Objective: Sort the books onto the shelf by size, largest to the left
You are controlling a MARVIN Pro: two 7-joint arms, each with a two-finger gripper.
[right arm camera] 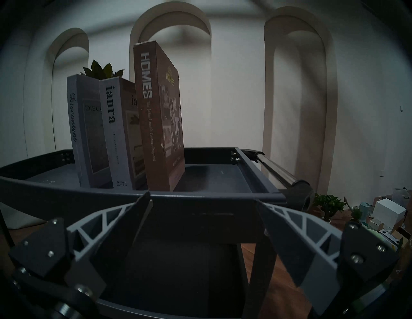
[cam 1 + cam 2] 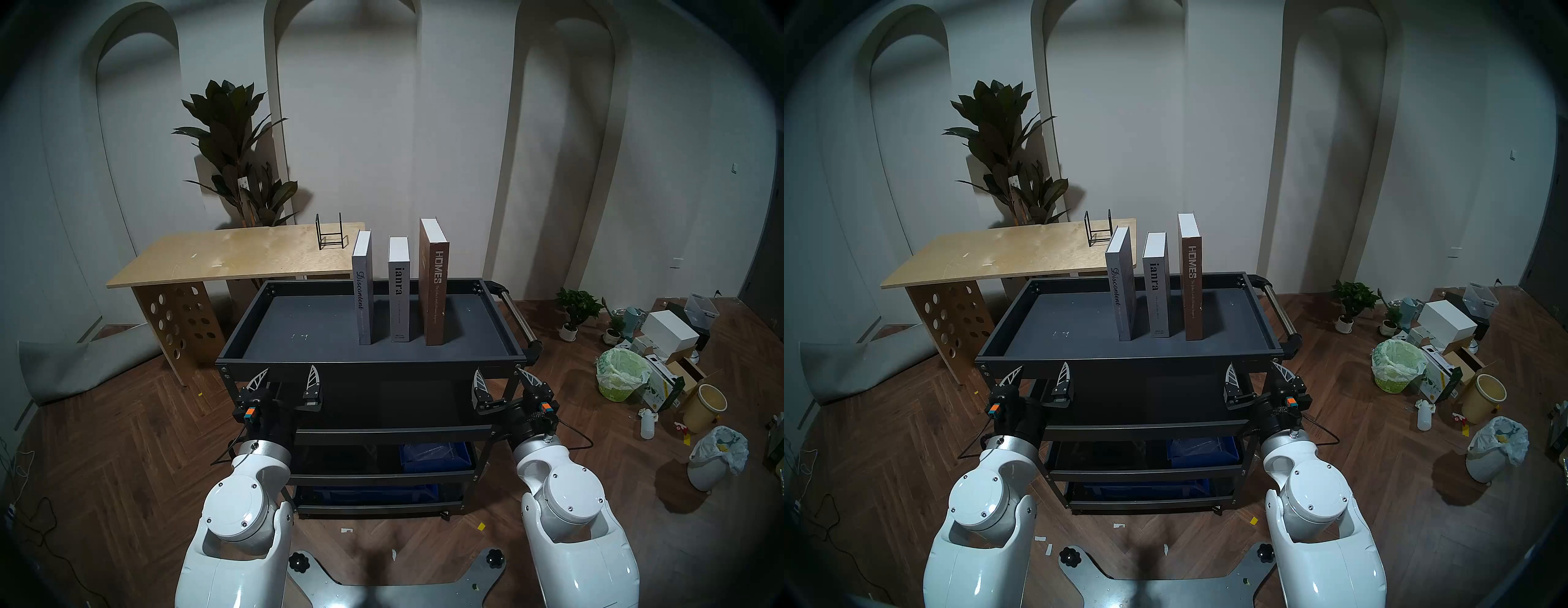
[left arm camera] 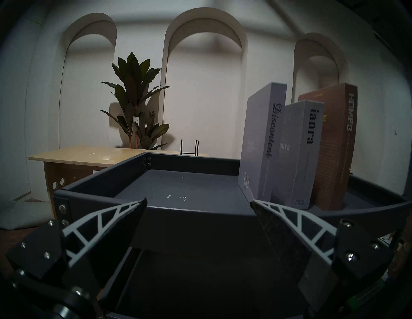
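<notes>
While both arms hang low at the near rim, three upright hardbacks stand on the black metal cart's rimmed top tray, right-of-centre: mid-height grey "Discontent" book at 9 o'clock, shortest light-grey "ianra" book in the middle, tallest brown "HOMES" book at 3 o'clock, gaps btwn each. Left gripper & right gripper: fingers spread wide, nothing held.

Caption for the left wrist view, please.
Open left gripper below the cart's front rim; three upright books stand on its top tray.
</notes>
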